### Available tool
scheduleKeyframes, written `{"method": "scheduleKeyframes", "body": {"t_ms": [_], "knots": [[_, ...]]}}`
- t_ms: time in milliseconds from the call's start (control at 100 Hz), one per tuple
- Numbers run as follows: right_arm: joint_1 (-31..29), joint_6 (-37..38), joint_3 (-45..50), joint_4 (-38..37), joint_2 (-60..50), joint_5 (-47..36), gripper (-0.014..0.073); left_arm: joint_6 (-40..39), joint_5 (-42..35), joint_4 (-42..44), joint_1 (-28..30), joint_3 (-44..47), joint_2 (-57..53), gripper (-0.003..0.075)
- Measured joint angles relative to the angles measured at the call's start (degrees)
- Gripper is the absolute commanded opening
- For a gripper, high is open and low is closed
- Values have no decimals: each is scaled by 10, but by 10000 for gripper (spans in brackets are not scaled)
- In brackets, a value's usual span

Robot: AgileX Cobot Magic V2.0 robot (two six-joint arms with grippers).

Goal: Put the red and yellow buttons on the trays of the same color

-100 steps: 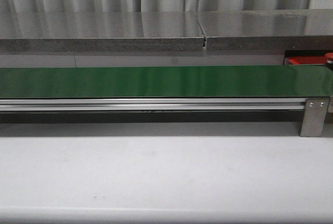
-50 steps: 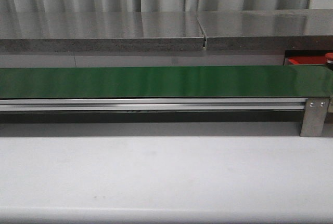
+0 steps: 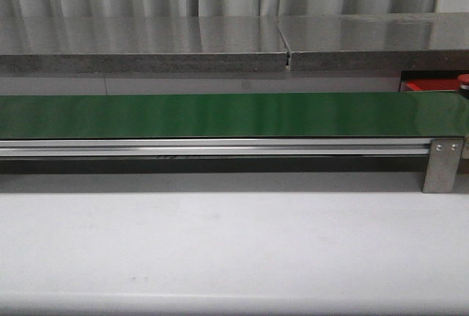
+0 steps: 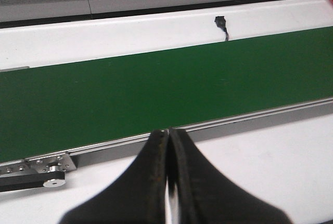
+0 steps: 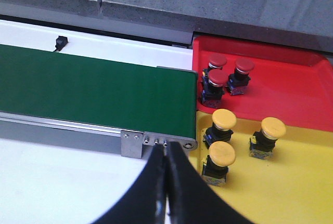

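Both jaws are pressed together and hold nothing, on the left gripper (image 4: 167,151) and on the right gripper (image 5: 166,164). Three red buttons (image 5: 217,62) stand already in the red tray (image 5: 291,94), three yellow buttons (image 5: 224,119) in the yellow tray (image 5: 291,182), which lies at 6 o'clock of the red one in the right wrist view. Each looks small, light and rigid, with a smooth domed cap; I judge the dark body under the cap gives the safer hold. The green belt (image 5: 93,91) beside the trays carries no button
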Motion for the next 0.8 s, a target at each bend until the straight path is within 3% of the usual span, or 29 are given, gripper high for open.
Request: {"method": "scheduleKeyframes", "body": {"t_ms": [340, 800], "knots": [[0, 0, 0, 0, 0, 0, -118, 0, -10, -28, 53, -35, 90, -20], [0, 0, 0, 0, 0, 0, -118, 0, -13, -57, 167, -35, 148, -20]]}}
